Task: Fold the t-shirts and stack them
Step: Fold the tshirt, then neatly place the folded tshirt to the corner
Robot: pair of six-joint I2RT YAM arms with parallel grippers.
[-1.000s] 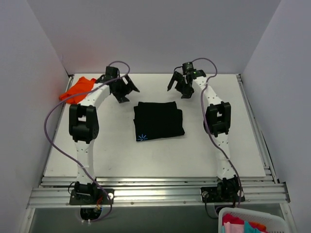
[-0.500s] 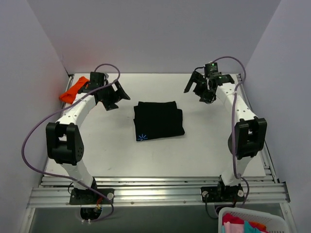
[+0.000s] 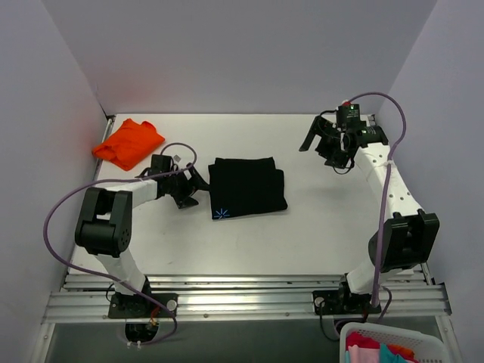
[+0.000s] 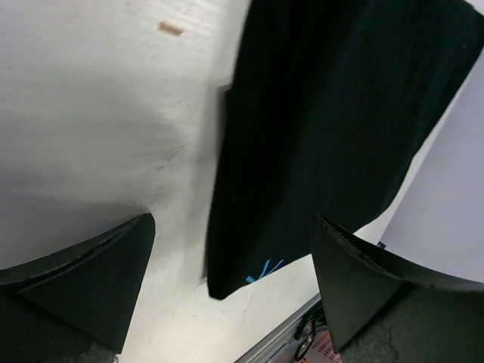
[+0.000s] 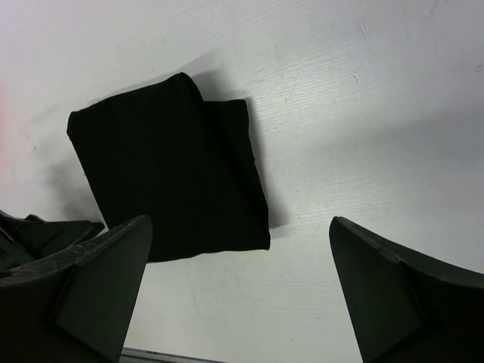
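T-shirts, two items, on the table (image 3: 318, 238).

1. Black t-shirt (image 3: 247, 189): folded into a compact rectangle and lying flat at mid-table, with a small blue mark at its near left corner. Folding looks finished.
2. Orange t-shirt (image 3: 128, 142): a folded bundle, somewhat loose, at the far left corner and well apart from the black one. Not stacked.
3. My left hand (image 3: 192, 190): low over the table just beside the black t-shirt's left edge, jaws spread wide and gripping nothing.
4. My right hand (image 3: 323, 147): raised near the far right of the table, clear of both shirts, jaws fully apart and empty.
5. Basket (image 3: 363, 333): white, below the near right edge, with coloured cloth inside.

Status, as I judge it: both are folded. Stacking remains, so one shirt must yet be carried onto the other.
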